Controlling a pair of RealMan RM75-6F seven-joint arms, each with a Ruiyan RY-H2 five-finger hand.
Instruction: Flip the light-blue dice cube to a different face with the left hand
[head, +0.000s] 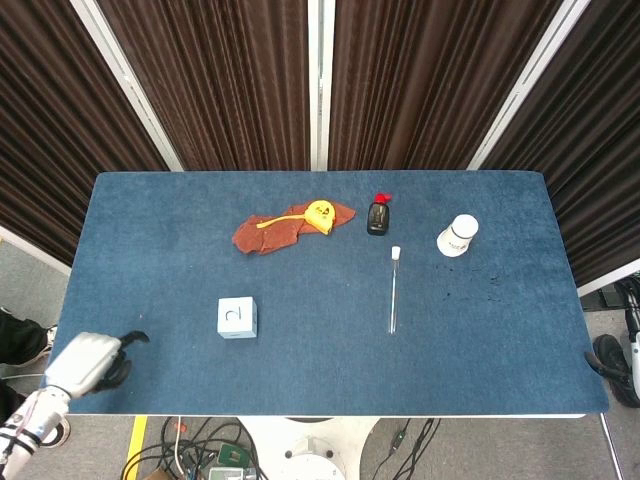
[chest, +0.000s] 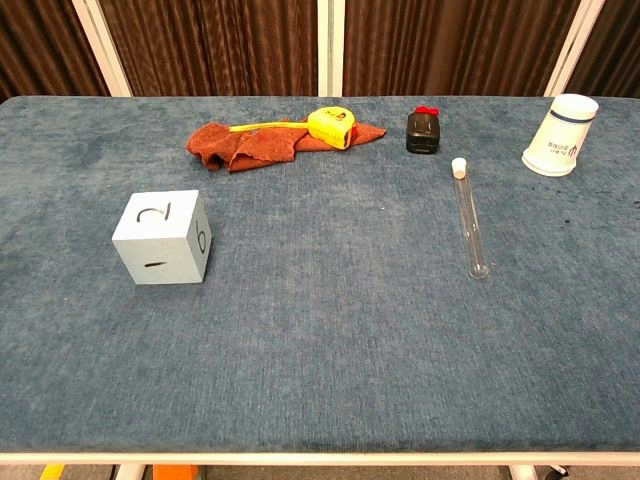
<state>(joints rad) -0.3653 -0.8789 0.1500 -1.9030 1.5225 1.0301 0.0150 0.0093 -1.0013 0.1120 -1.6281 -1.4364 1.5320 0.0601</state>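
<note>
Lower left of head view: left hand (head: 88, 360) partly open, holding nothing, well apart from light-blue foam dice cube (head: 237, 317).
Flip not started; reach, grasp and turn all remain. Right hand visible at far right edge.

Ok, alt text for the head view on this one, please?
A light-blue dice cube sits untouched on a blue table, top face reading 2, while the robot's left hand hangs at the near-left corner holding nothing. Farther back lie a brown cloth under a yellow tape measure, a black bottle, a test tube and a paper cup.
</note>
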